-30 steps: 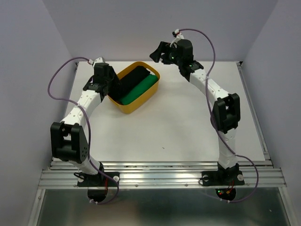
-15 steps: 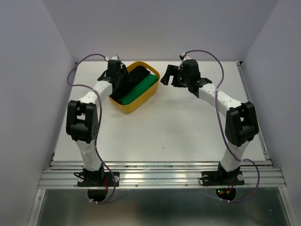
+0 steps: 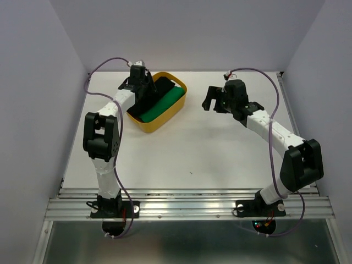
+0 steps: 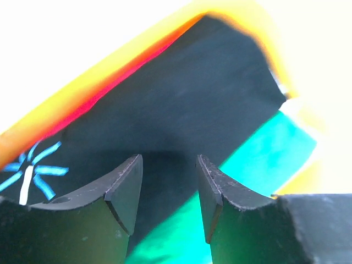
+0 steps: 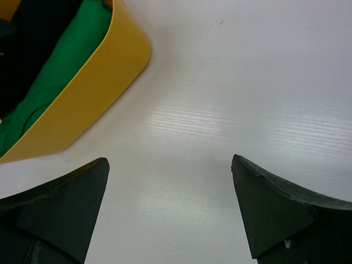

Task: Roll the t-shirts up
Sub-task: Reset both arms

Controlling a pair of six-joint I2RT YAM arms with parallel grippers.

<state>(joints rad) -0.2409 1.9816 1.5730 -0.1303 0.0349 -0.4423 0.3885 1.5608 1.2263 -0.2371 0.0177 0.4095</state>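
top external shows a white table [image 3: 220, 154] between pale walls [image 3: 33, 82], left fingers [image 4: 124, 190] parted, right fingers [image 5: 60, 203] spread wide.

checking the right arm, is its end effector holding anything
No, the right end effector stands open and empty above the table.

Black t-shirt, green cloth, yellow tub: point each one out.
black t-shirt [image 4: 181, 104], left wrist view, middle of its dark cloth.
green cloth [image 3: 165, 103], top external view, middle of the strip showing inside the tub.
yellow tub [image 5: 93, 93], right wrist view, outer side wall.
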